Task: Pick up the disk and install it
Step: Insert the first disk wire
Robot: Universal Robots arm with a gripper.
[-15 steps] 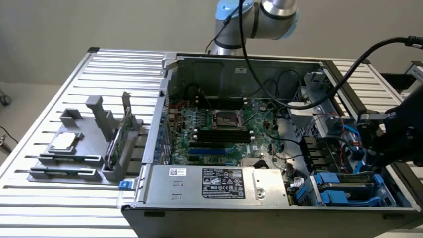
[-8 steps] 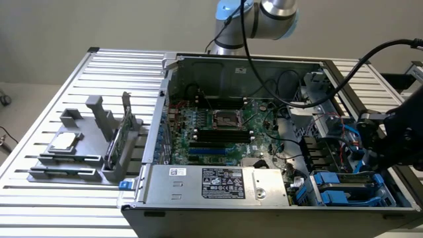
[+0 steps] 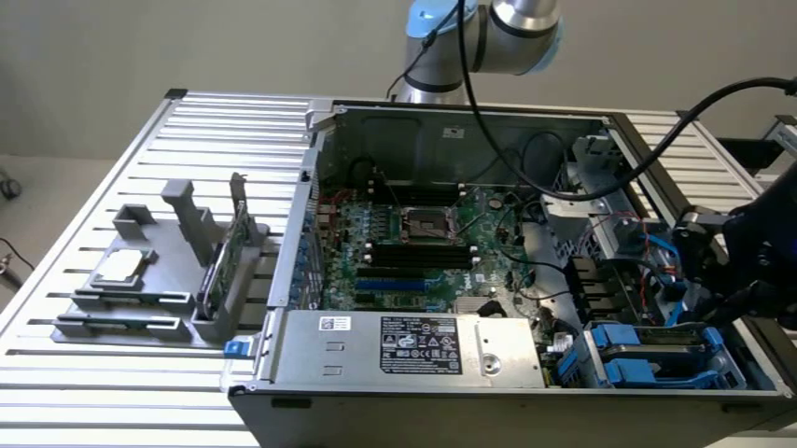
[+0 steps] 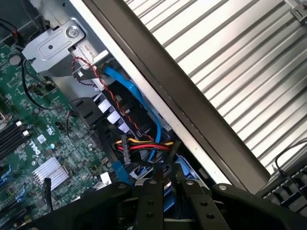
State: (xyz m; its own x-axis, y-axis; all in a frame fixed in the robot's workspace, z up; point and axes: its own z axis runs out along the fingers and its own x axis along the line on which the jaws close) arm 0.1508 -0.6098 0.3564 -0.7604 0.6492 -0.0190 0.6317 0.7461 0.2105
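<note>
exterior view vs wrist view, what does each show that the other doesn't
Exterior view: the arm, a grey fixture holding a small chip and a green card, and the labelled power supply. Wrist view: a close look at the blue cable and the red and yellow wires. Both: the hand, the motherboard, the case wall and the slatted table.

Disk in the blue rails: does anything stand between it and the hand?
No, nothing seems to. In the wrist view, a red, yellow and black wire bundle and a blue cable cross just ahead of the hand, not between it and the disk.
</note>
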